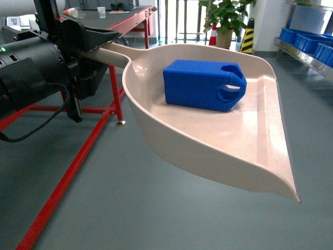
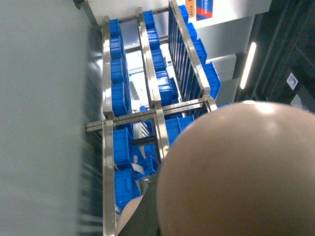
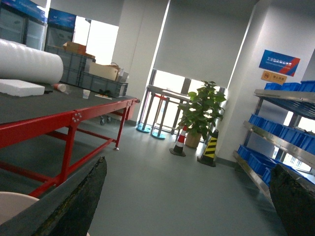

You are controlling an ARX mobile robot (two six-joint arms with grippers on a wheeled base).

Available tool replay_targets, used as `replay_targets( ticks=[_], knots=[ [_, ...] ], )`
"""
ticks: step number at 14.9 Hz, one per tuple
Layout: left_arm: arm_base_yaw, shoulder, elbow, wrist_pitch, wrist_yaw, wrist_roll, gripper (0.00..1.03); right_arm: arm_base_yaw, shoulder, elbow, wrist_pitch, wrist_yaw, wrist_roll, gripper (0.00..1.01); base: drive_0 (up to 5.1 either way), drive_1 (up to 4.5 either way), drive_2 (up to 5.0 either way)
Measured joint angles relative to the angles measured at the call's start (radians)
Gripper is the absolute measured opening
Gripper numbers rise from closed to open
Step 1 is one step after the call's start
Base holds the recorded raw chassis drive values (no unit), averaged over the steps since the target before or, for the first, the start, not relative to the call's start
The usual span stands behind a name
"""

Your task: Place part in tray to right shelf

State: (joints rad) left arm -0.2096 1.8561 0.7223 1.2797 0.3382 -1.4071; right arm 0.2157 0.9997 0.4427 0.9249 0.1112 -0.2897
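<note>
in the head view we are carrying the tray (image 1: 208, 140) in the air on our left side, with its long handle going back to the left gripper (image 1: 91, 47). the black fingers of that gripper are closing around the handle, one above and one below, so we are judging it clamped on the tray. the part (image 1: 204, 85) is lying inside the tray, on the flat floor near the back wall. its long axis is running from left to right, and the end with the notch and the round hole is pointing to the right. the right shelf (image 1: 307, 52) is showing at the far right edge, well apart from the tray lip. so the coming move is depending on this: the shelf is lying to the right of the tray, and the left arm is the only one holding the load.

in the left wrist view we are looking past the round beige back of the tray (image 2: 236, 172). behind it the steel rails of the shelf (image 2: 152, 115) and the blue crates (image 2: 120, 147) are filling the view. a dark finger is showing at the bottom, beside the beige handle.

in the right wrist view the two dark fingers of the right gripper (image 3: 187, 206) are standing wide apart at the left and right edges, holding nothing. the shelf (image 3: 275, 142) is standing at the right, across open floor. the red table (image 3: 74, 118) is at the left.
</note>
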Motion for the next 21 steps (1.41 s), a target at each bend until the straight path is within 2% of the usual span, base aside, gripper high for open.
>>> replay_targets(
  ticks=[21],
  knots=[
    [0.000, 0.000, 0.000, 0.003, -0.002, 0.000, 0.14, 0.000, -0.002, 0.000, 0.004, -0.002, 0.000, 0.98, 0.0, 3.92, -3.9]
  ],
)
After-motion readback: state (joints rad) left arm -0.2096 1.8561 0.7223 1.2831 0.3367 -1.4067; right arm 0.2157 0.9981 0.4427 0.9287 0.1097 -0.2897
